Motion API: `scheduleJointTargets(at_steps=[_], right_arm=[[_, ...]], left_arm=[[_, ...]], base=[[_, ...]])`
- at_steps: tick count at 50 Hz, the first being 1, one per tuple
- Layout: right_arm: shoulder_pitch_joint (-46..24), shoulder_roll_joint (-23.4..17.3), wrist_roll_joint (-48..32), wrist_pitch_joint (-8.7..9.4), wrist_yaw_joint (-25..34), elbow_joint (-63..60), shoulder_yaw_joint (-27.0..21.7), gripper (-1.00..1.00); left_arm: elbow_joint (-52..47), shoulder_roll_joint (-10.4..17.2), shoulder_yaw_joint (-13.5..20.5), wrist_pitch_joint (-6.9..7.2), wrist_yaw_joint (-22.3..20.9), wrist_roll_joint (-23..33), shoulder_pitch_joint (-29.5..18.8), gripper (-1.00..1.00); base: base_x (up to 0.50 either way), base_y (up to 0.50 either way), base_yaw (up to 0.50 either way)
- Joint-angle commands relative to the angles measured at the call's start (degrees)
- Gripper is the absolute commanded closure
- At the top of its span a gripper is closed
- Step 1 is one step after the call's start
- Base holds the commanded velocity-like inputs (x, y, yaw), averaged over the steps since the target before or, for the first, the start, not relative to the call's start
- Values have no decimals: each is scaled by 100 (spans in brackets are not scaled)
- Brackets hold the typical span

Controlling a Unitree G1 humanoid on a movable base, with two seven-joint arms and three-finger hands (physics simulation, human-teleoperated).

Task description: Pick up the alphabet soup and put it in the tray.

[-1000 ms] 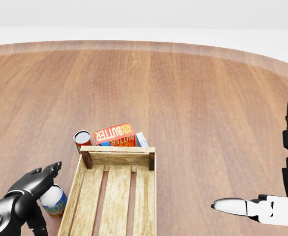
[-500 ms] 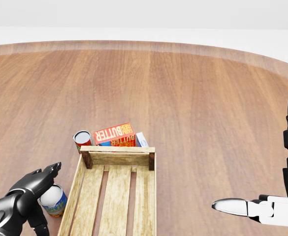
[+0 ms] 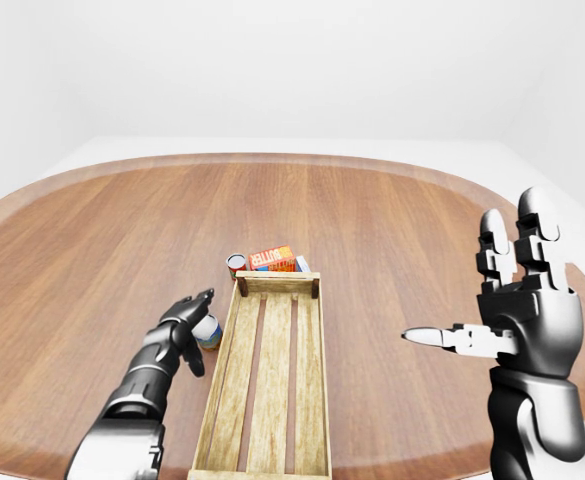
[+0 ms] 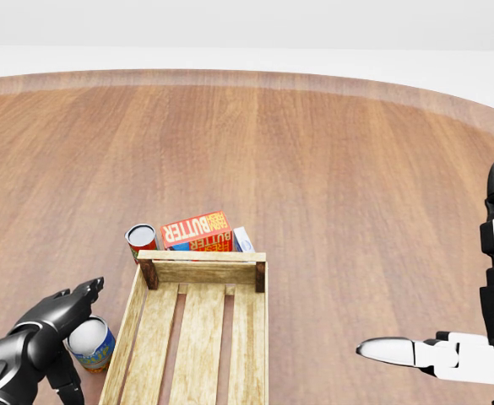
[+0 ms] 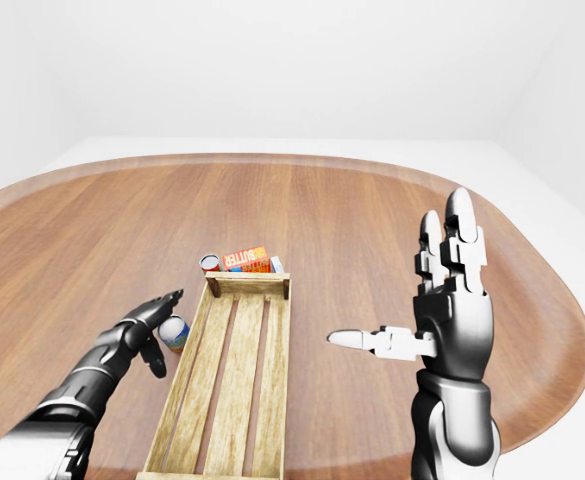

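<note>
The alphabet soup can [image 4: 92, 344], with a blue and orange label and a pale lid, stands upright on the wooden table just left of the slatted wooden tray [image 4: 204, 272]. My left hand [image 4: 71, 329] is open. Its dark fingers reach over the can's left side and its thumb hangs below, not closed round the can. The same hand and can show in the left-eye view [image 3: 210, 333]. My right hand [image 5: 412, 300] is open and empty. It is held up with fingers spread, above the table to the right of the tray.
A red can [image 4: 141, 240] stands at the tray's far left corner. A red butter box [image 4: 197, 229] and a small blue-white box [image 4: 243, 240] lie against the tray's far wall. The round table's edge [image 3: 92, 165] curves round at the top of the views.
My right hand has drifted a little to the left in the head view. My left hand has sunk slightly beside the can. The can, tray and boxes have not moved.
</note>
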Motion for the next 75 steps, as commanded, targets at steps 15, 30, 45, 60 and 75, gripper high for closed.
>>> scheduleJointTargets(at_steps=[15,30,45,60,75], right_arm=[[-12,13,66,0,34,-36,-41,-100],[-26,13,60,0,20,27,3,-100],[-1,13,96,0,16,-14,-6,-100],[-18,8,79,0,-6,14,26,-100],[-31,-3,87,0,-24,62,57,-100]], left_arm=[[868,-33,-84,-88,174,-96,-358,-100],[1176,-96,-103,-38,262,-121,-397,-100],[1352,-245,-101,20,265,-100,-397,-100],[1372,-274,-73,-90,254,-177,-319,100],[1357,-211,-64,-103,242,-184,-199,100]], base=[[0,0,0],[0,0,0],[0,0,0],[0,0,0],[0,0,0]])
